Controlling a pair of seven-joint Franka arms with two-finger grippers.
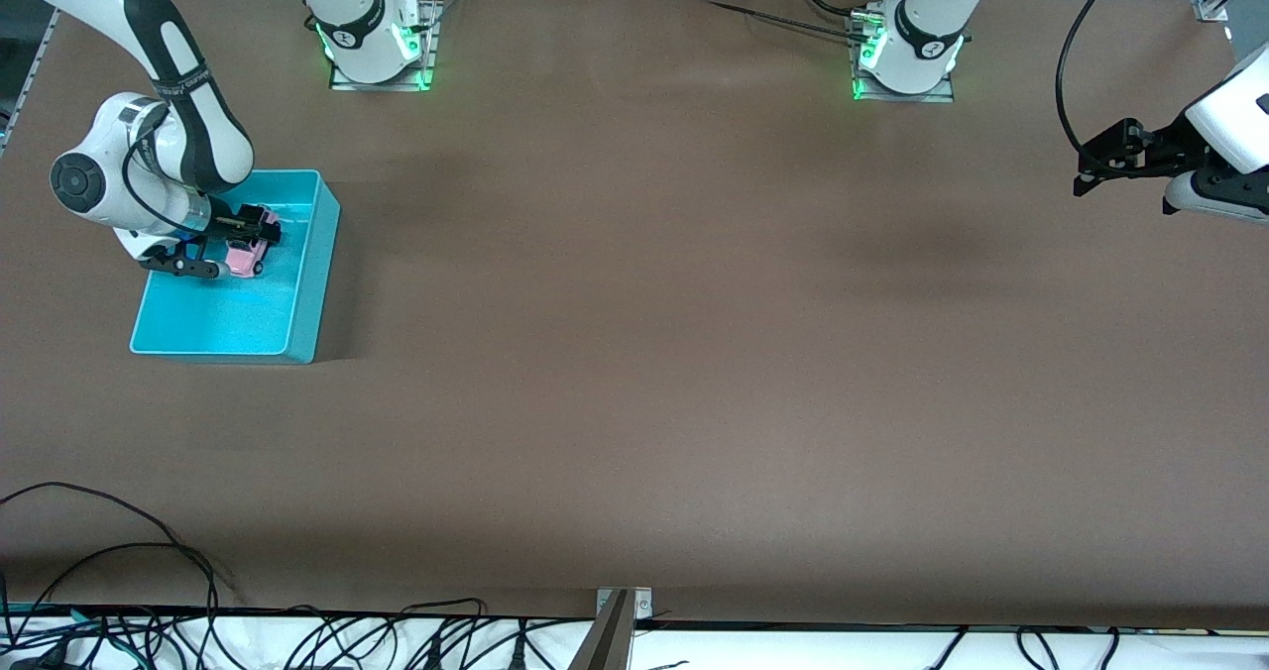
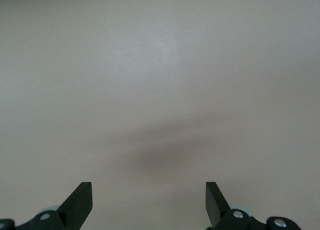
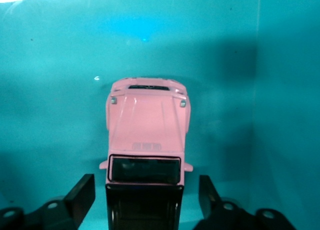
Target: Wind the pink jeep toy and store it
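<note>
Down at the right arm's end of the tabletop (image 1: 634, 353), the right gripper (image 1: 226, 250) is sitting low inside the turquoise bin (image 1: 307, 283), and the pink jeep toy (image 1: 248, 254) is lying right there between its fingers. From the right wrist view the picture is a clear one: the jeep (image 3: 145, 140) is resting on the bin's floor (image 3: 50, 89), pink bonnet pointing away from the wrist, black roof closest to the camera, and the two black fingertips (image 3: 82, 190) are standing apart on either side of the roof with turquoise showing in the gaps. So the jaws are spread wide and are gripping nothing (the toy is sitting free on its own wheels, as far as the view shows). One of the bin's walls (image 3: 285, 89) is rising just beside the jeep.

In the front view the toy is lying in the half of the bin farther from the front camera, close to the arm's white wrist, which is covering part of the bin's rim.

Over at the other end, the left gripper (image 1: 1115, 160) is hanging in the air above bare brown tabletop, the arm waiting well apart from the bin. Its wrist view is showing both fingertips (image 2: 80, 200) spread wide too, with nothing between them but plain tabletop (image 2: 160, 64) and a soft shadow below.
</note>
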